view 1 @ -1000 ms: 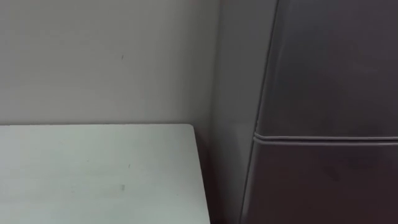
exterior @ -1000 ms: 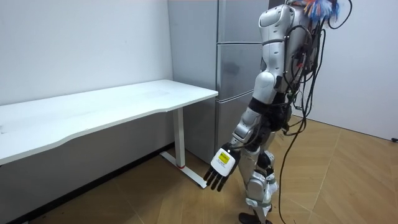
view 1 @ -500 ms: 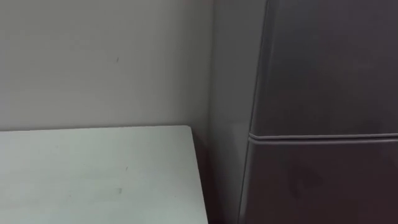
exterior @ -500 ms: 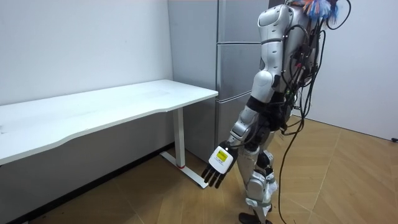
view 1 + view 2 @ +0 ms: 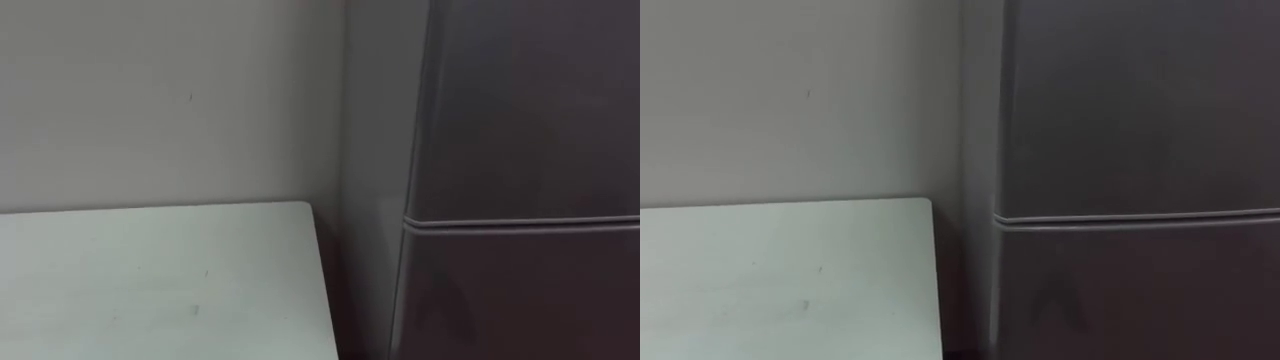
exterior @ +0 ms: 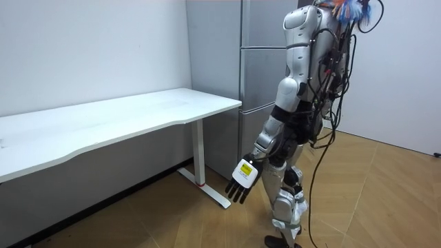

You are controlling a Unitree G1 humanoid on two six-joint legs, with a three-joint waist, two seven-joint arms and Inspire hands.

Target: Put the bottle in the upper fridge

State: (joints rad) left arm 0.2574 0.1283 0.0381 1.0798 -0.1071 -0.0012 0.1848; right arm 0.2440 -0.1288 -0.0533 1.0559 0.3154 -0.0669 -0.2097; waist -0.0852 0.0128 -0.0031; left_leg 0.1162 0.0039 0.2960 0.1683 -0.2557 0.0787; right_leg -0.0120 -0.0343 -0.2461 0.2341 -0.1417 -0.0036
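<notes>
Left hand [image 6: 241, 180] hangs with fingers straight beside the white bench [image 6: 124, 117], holding nothing; fridge [image 6: 265, 76] doors closed, fitting bottle stowed or unfetched.

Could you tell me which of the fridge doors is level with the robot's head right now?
The upper fridge door, above the seam; the door below it is level with the robot's torso. Both are closed. The left hand hangs open by its leg.

Dim, soft eye views; bright room view
</notes>
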